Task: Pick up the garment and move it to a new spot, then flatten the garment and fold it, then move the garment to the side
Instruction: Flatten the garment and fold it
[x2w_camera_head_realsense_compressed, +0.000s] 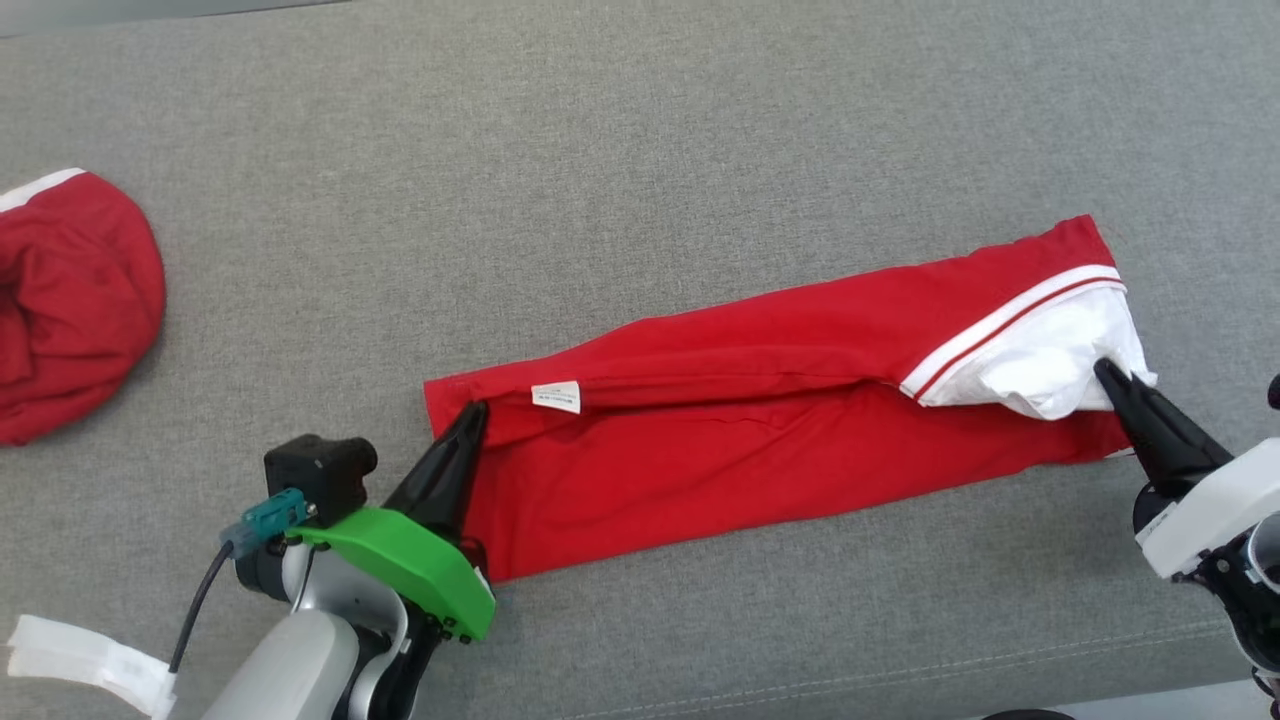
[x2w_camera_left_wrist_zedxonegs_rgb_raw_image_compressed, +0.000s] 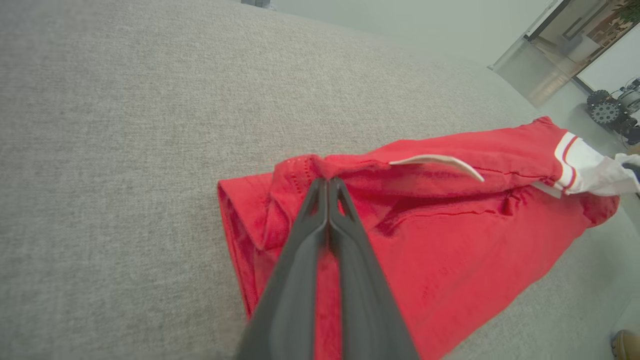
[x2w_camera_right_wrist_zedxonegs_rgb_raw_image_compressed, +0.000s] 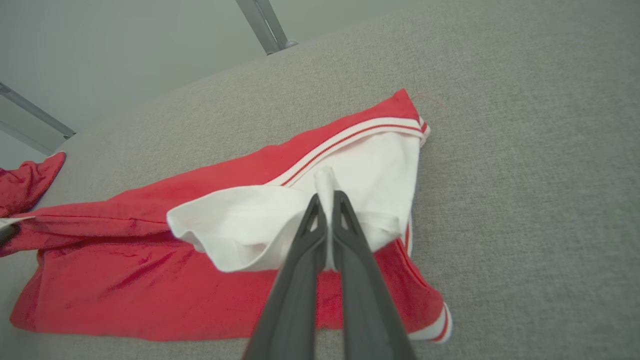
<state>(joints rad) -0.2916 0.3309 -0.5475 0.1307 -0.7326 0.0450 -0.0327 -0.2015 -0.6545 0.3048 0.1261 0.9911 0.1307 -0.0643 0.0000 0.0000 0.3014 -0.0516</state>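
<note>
1. Garment (x2w_camera_head_realsense_compressed: 760, 440), red with a white, stripe-edged section (x2w_camera_head_realsense_compressed: 1040, 350) at one end, lies as a long narrow strip folded lengthwise on the grey upholstered surface (x2w_camera_head_realsense_compressed: 600, 150). It is in front of the robot and somewhat toward its right.
2. Its long axis runs across the robot, from nearer on the left to slightly farther on the right in the head view. One short end lies at each arm.
3. The left end effector (x2w_camera_head_realsense_compressed: 470, 418) is at the red short end, close to the white label (x2w_camera_head_realsense_compressed: 555, 396). Its fingers (x2w_camera_left_wrist_zedxonegs_rgb_raw_image_compressed: 310, 215) are pressed together, with a raised ridge of red cloth pinched at the tips.
4. The right end effector (x2w_camera_head_realsense_compressed: 1108, 372) is at the opposite end. Its fingers (x2w_camera_right_wrist_zedxonegs_rgb_raw_image_compressed: 350, 235) are closed on a tuck of the white cloth, which shows between them in the right wrist view.
5. Each arm grips the end nearest it, so neither has the advantage. The next fold likely runs across that long axis: carrying one short end along the strip onto the other would halve it. The middle looks slack and creased, so some tension may be needed first.
6. How many layers each pinch has caught cannot be told, nor whether the white section is a sleeve, collar or hem. The right arm is cut off by the edge of the head view. A second red garment (x2w_camera_head_realsense_compressed: 70, 300) lies well apart on the left, also cut by the edge.
</note>
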